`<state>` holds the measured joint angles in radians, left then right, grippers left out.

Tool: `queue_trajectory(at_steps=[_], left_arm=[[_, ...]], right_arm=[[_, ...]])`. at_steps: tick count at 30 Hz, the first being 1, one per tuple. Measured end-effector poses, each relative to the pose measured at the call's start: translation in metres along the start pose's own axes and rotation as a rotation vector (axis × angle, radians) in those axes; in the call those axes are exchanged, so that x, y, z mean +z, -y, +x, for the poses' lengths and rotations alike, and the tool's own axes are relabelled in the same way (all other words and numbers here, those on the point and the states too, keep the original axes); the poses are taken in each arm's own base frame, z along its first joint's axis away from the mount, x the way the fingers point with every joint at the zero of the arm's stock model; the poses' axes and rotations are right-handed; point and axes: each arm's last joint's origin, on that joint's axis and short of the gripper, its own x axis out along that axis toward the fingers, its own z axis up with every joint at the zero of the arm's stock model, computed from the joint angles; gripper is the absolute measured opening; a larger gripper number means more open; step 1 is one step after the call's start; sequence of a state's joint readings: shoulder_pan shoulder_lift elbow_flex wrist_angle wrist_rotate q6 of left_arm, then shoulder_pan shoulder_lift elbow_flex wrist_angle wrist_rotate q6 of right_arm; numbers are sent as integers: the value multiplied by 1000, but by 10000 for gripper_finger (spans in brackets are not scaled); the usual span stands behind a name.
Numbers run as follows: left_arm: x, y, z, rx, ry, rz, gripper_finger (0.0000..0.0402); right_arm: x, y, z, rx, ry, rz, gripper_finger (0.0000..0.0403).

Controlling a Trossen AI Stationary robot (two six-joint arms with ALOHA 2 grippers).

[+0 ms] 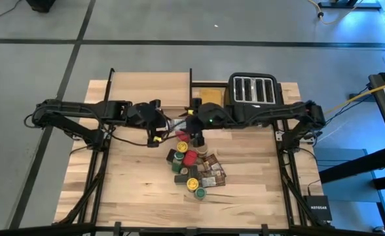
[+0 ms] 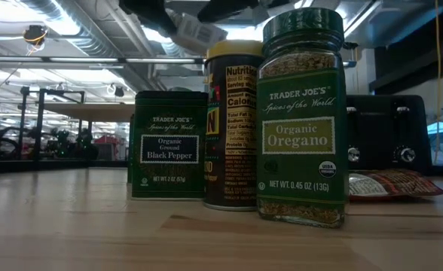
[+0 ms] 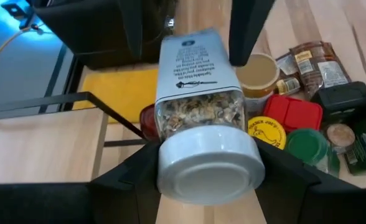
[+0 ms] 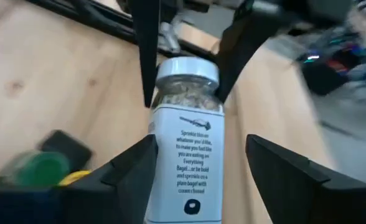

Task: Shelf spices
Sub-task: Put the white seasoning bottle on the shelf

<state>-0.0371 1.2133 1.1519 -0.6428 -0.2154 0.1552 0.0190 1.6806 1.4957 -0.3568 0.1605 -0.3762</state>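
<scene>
A spice jar [image 3: 198, 74] with a white lid, a glass neck and a white label hangs above the table's middle [image 1: 177, 122], held by my left gripper [image 3: 208, 167]. Its lid end faces the left arm. My right gripper [image 4: 201, 149] is open. Its fingers stand on either side of the jar's bottom end, with a gap on one side. Several more spices [image 1: 194, 167] lie in a heap on the table below. An oregano jar [image 2: 302, 120], a black pepper tin [image 2: 169, 143] and a yellow-lidded jar [image 2: 233, 128] stand upright in the low view. The shelf [image 1: 150, 88] stands at the far left. My left gripper pinches the jar at its white lid end [image 3: 169, 163] between its two fingers. The fingers come from the table's left, slanting down, and lie along the jar. The jar is lifted clear of the table, and its bottom end points toward the right arm.
A black toaster [image 1: 253, 90] stands at the far right, with a yellow board [image 1: 211, 95] beside it. Flat brown packets [image 1: 212, 172] lie at the heap's right side. Bare tabletop [image 1: 127, 183] lies near left and near right of the heap.
</scene>
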Motion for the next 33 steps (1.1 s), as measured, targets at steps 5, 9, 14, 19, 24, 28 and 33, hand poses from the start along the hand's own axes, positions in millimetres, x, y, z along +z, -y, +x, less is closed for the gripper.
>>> queue_trajectory(at_steps=[5,9,14,19,24,28,33], left_arm=[[2,1,0,5,20,6,192],[4,0,-1,12,40,3,192],[5,0,-1,12,48,6,192],[5,0,-1,26,48,16,192],[7,-1,-1,29,66,18,200],[8,-1,-2,19,76,9,225],[6,-2,-12,41,81,26,240]], right_arm=[[-3,1,2,105,16,64,253],[-4,0,3,111,9,67,253],[-12,-5,16,131,-48,59,244],[-12,-5,17,119,-43,55,211],[-10,-2,11,92,-43,41,211],[-7,0,-2,93,-42,17,210],[-6,4,-34,152,-74,64,210]])
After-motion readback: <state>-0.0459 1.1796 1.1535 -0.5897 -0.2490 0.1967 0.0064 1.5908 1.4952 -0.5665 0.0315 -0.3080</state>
